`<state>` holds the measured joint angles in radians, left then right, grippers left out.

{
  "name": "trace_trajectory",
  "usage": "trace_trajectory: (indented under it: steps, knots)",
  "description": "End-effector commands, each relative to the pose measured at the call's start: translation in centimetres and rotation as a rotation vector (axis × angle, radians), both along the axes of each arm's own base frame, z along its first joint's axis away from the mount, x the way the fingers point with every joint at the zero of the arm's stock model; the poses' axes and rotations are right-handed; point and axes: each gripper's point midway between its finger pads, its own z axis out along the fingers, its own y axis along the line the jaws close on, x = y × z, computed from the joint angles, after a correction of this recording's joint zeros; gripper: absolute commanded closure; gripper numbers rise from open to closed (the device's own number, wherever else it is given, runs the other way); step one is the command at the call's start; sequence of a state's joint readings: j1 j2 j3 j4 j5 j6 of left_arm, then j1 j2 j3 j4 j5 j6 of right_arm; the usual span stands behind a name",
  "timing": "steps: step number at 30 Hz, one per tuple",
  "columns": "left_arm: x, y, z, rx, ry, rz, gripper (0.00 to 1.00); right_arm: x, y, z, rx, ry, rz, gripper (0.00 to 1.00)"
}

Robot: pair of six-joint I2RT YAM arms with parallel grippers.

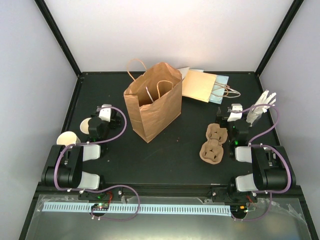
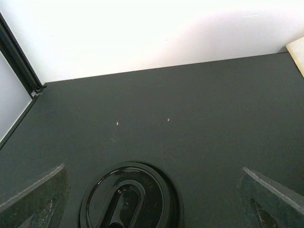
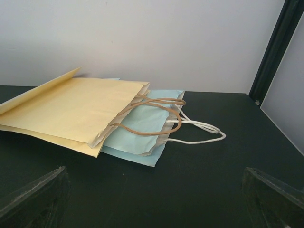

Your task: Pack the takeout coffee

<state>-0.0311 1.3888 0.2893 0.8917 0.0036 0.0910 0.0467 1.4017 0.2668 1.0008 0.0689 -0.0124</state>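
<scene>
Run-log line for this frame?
left gripper open, empty | right gripper open, empty | cups unpacked, left side | brown bag upright, centre

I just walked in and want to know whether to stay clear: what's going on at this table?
Nothing is being handled yet. The left gripper and right gripper are both open and empty. A paper cup and a second cup stand beside the left arm, with a black lid lying just ahead of its fingers. A brown bag stands open mid-table, and cup carriers lie by the right arm.
</scene>
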Motion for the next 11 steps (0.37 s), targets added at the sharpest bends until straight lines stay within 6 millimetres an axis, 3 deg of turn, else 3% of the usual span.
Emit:
trace_trajectory:
  steps: [1,11]
  knots:
    - [0.67,0.01,1.99,-0.019,-0.062,-0.003,0.01,0.27,-0.53,1.17,0.006,-0.041,-0.024,0.00]
    - [0.67,0.01,2.01,-0.020,-0.063,-0.004,0.01,0.35,-0.55,1.15,0.007,-0.039,-0.023,0.00]
